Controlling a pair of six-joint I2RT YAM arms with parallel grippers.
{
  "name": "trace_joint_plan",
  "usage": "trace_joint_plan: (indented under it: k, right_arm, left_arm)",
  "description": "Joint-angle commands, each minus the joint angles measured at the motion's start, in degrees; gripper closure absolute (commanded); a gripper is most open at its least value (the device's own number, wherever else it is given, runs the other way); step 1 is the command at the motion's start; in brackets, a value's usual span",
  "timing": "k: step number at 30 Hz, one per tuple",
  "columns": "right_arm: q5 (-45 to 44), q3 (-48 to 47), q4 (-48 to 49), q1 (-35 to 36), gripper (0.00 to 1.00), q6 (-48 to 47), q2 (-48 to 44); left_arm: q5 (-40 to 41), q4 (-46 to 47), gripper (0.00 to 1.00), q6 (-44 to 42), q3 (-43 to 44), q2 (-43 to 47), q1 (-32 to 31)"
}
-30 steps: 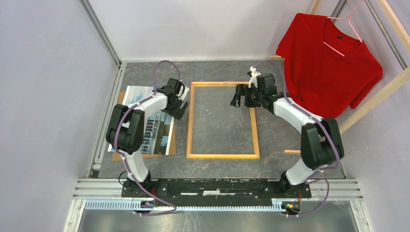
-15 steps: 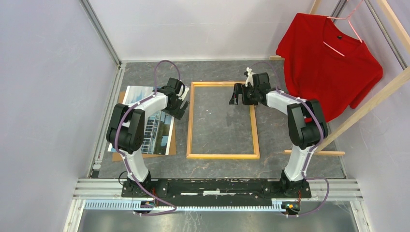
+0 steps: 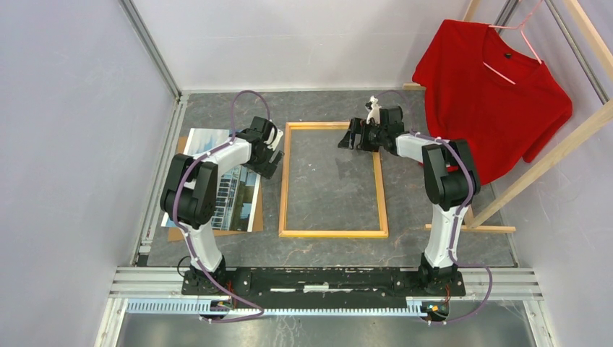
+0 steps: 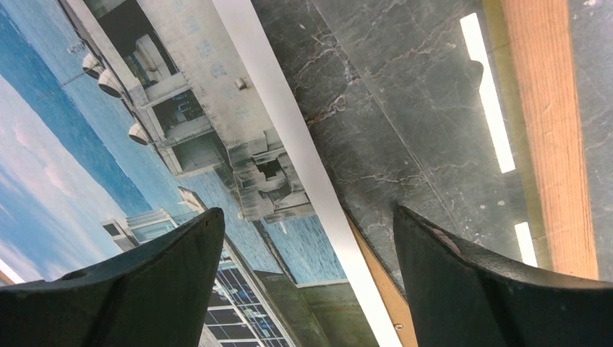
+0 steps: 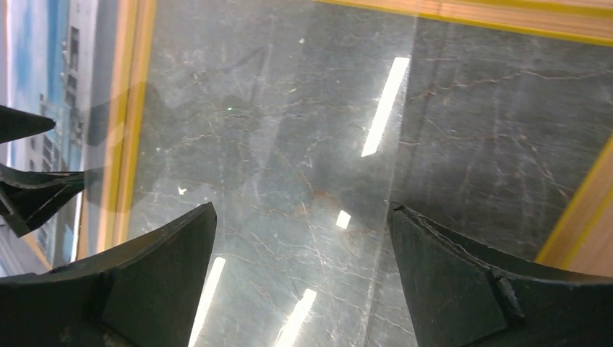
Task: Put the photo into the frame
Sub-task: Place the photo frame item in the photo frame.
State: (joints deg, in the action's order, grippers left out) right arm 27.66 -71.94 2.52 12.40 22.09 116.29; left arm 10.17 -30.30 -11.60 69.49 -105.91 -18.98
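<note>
The left claw [image 4: 307, 217] has its two fingers wide apart and holds nothing. Directly under it runs the white border of the photo [image 4: 108, 144], which lies picture side up, so I judge the claw is placed there to pinch this edge and lift the sheet. The photo rests on a brown board [image 3: 177, 233] that shows beyond its near end, and both lie flat on the desk [image 3: 405, 246]. Just to the right of this claw runs the left rail of the frame [image 3: 332, 233], light wooden side up and apart from the photo. The right claw [image 5: 300, 210] is also fully apart and empty. It hovers above the far right corner of the frame, over the inner opening, where lamp reflections suggest a glass pane; it is moving in to grip the edge of this pane. The photo is not yet inside. The desk has a dark grey stone pattern. Beyond the right claw a red shirt [image 3: 491, 94] hangs from a wooden rack, and pale walls close the space.
</note>
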Motion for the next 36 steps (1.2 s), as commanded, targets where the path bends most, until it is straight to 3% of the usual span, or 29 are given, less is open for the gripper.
trace_joint_plan:
  k: [1,7,16,24,28,36]
  right_arm:
    - [6.9,-1.0,5.8,-0.1,0.05,4.4,1.9]
    - [11.6,3.3,13.4,-0.4,0.08,11.2,-1.6]
    - [19.5,15.4,38.2,-2.6,0.15,32.3,-7.8]
    - [21.8,25.8,52.2,-2.5,0.23,42.4,-10.1]
    - [21.8,27.8,49.2,-2.8,0.36,40.2,-11.4]
    - [21.5,27.7,41.8,-3.0,0.49,34.6,-12.8]
  left_arm:
    - [-0.4,1.8,0.08,-0.8,2.0,-1.3,-0.2]
    - [-0.8,2.5,0.08,-0.7,1.5,-1.8,-0.1]
    - [-1.0,2.9,0.08,-0.7,1.0,-1.7,-0.2]
    - [-1.1,3.0,0.08,-0.8,0.5,-1.5,-0.2]
    - [-1.1,3.1,0.08,-0.7,0.4,-1.4,-0.4]
    - [-1.2,3.0,0.08,-0.9,0.1,-1.1,-0.5]
